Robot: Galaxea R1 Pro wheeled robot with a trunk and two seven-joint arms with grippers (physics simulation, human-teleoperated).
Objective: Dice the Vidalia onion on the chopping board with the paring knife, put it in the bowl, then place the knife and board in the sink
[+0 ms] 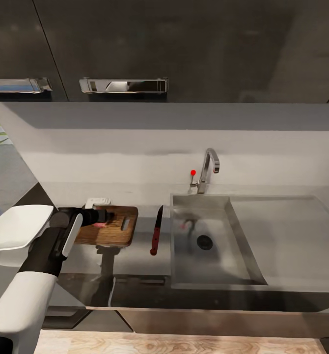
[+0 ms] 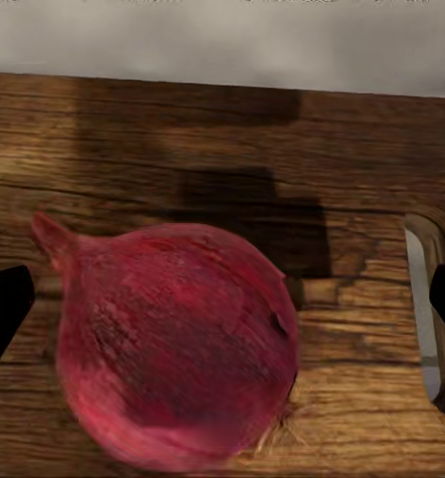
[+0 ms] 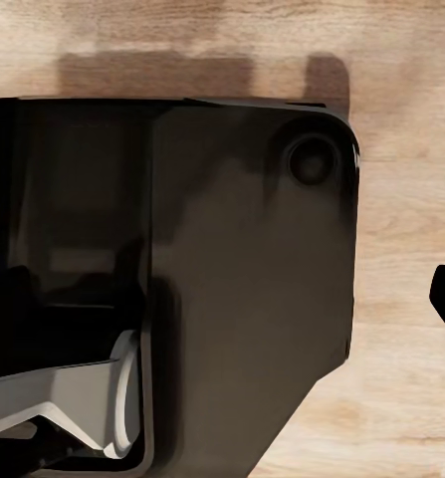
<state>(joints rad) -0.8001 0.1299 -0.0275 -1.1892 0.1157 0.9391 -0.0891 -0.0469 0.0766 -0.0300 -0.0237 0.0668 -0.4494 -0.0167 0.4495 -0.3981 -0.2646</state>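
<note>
Onion [image 2: 172, 344] lies on board [image 1: 116, 231], left pincer [image 2: 222, 299] spread wide around it, not gripping. Knife [image 1: 156, 231] at board's 3 o'clock on counter [image 1: 150, 263]. Right pincer's state: cannot tell.

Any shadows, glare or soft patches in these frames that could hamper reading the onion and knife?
Head view: soft overall, the paring knife still readable, the countertop mirroring dark shapes. Left wrist view: the Vidalia onion sharp on the chopping board, a blocky shadow behind it. Right wrist view: dark robot body over wooden floor, soft shadow above.
</note>
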